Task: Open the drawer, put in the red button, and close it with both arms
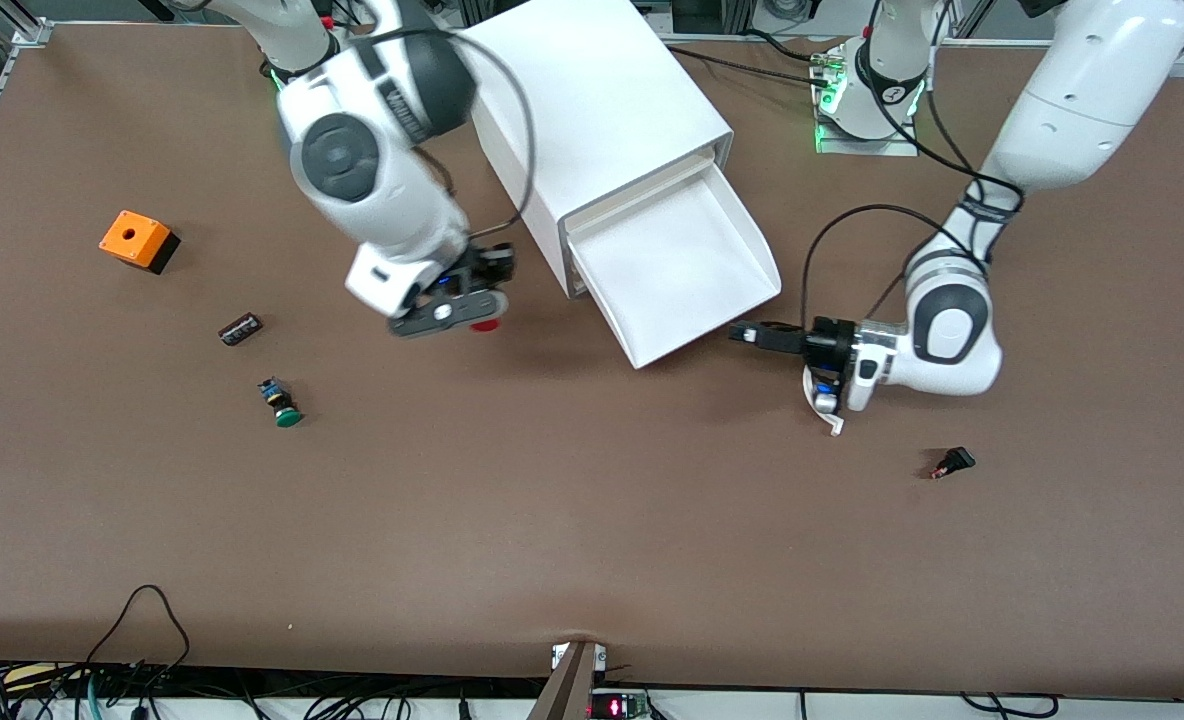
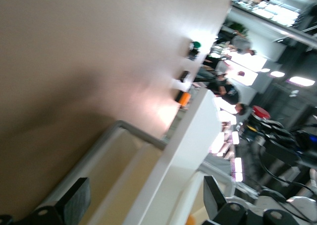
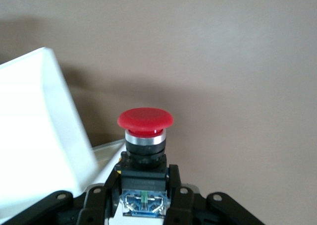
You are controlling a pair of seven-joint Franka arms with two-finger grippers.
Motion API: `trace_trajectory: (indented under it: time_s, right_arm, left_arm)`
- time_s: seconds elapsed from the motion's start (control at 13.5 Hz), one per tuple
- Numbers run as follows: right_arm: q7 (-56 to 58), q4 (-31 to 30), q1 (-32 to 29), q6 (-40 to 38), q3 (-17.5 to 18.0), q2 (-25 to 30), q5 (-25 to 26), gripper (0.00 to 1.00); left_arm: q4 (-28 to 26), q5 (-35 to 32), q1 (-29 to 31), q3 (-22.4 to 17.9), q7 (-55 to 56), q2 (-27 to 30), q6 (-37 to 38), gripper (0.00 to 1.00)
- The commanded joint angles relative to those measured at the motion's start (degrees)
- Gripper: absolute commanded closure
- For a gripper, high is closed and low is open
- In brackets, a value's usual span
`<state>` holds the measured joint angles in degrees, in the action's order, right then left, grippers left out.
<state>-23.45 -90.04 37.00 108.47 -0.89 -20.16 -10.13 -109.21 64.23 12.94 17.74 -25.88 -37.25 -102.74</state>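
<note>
The white cabinet (image 1: 602, 110) has one drawer (image 1: 742, 250) pulled out, its white tray empty. My right gripper (image 1: 457, 310) is shut on the red button (image 1: 487, 325) and holds it above the table beside the cabinet, toward the right arm's end. In the right wrist view the red button (image 3: 145, 118) stands cap-up between the fingers (image 3: 174, 185) of that gripper (image 3: 143, 188). My left gripper (image 1: 742, 333) is open, level with the drawer's front corner. In the left wrist view the left gripper (image 2: 146, 200) has its fingers (image 2: 74, 200) wide apart, with the drawer's front wall (image 2: 190, 145) seen between them.
An orange box (image 1: 137, 240), a small black part (image 1: 240, 328) and a green-capped button (image 1: 282, 405) lie toward the right arm's end. A small black switch (image 1: 952, 462) lies toward the left arm's end, nearer the front camera than the left gripper.
</note>
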Motion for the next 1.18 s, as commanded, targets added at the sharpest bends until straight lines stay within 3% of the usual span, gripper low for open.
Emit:
trace_trajectory:
  time_s: [0.0, 0.52, 0.74, 1.03, 1.11]
  right_arm:
    - [-9.48, 5.56, 6.13, -1.15, -0.96, -3.91, -0.15, 1.00]
    - [-24.09, 17.25, 17.04, 1.74, -1.13, -15.51, 3.71, 1.00]
    - [-25.51, 17.35, 18.10, 3.51, -1.13, -17.36, 4.33, 1.00]
    - [-25.69, 17.09, 18.81, 3.51, -1.13, -19.30, 5.47, 1.00]
    - [-25.69, 17.00, 18.72, 3.51, -1.13, -19.30, 5.47, 0.84]
  left_arm:
    - [2.24, -11.36, 4.88, 0.19, 2.93, 3.23, 1.58, 0.00]
    - [9.45, -36.95, 13.25, 0.19, 3.55, 8.59, 2.90, 0.00]
    - [11.39, -47.50, 12.55, 1.06, 9.15, 11.40, 0.80, 0.00]
    - [11.39, -61.57, 8.43, 6.24, 24.52, 13.61, -4.04, 0.00]
    - [11.30, -62.55, 7.20, 6.69, 31.52, 13.52, -5.01, 0.00]
